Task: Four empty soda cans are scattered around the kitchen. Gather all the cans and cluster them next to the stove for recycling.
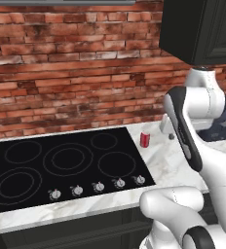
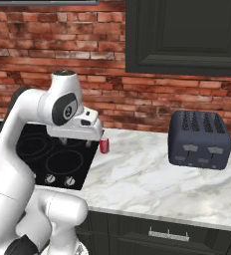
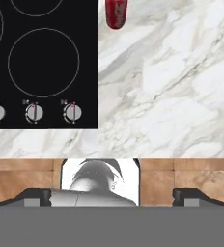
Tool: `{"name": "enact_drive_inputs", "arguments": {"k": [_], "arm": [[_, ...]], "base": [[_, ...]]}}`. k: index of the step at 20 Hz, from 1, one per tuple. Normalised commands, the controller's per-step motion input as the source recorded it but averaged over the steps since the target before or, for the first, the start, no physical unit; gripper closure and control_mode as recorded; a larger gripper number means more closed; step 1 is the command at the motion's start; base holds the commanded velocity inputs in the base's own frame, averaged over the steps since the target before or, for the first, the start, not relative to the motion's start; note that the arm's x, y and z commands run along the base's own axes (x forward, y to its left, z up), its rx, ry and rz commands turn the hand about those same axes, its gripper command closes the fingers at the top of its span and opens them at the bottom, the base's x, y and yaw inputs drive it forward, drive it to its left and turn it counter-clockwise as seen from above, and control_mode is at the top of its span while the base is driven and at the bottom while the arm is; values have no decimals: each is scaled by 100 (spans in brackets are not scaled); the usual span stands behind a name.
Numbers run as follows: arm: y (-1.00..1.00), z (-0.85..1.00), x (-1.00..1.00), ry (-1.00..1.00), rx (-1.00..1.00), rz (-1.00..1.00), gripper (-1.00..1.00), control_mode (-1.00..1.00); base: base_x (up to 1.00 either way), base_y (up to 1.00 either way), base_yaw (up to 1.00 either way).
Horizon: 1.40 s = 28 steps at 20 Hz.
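A red soda can (image 1: 144, 139) stands upright on the white marble counter, just past the stove's back right corner; it also appears as the can (image 2: 104, 145) and, at the top edge of the hand view, the can (image 3: 116, 13). The stove (image 1: 61, 163) is a black glass cooktop with ring outlines and a front row of silver knobs (image 3: 73, 112). My gripper (image 2: 75, 143) hangs open above the stove's right edge, a little in front of the can and apart from it. In the hand view the gripper (image 3: 112, 198) has its fingertips (image 3: 36, 197) spread wide with nothing between them.
A dark toaster (image 2: 199, 139) sits on the counter (image 2: 137, 174) to the right. A black wall cabinet (image 2: 187, 35) hangs above it against the brick wall. Bare marble lies between the stove and the toaster. The counter's front edge and the tile floor (image 3: 191, 176) show below.
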Motion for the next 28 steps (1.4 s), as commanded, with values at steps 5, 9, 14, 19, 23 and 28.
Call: {"name": "enact_drive_inputs", "arguments": {"k": [5, 9, 14, 19, 23, 28], "arm": [[0, 0, -52, 3, 0, 0, -100, -100], [0, 0, -17, 0, 0, 0, -100, 100], [0, 0, 0, 0, 0, 0, -100, 100], [0, 0, 0, 0, 0, 0, -100, 100], [0, 0, 0, 0, 0, 0, -100, 100], [0, 0, 0, 0, 0, 0, -100, 100]], "base": [[0, 0, 0], [-66, 0, 0], [-81, 31, 0], [-35, 91, 0], [-5, 100, 0], [0, 100, 0]]}}
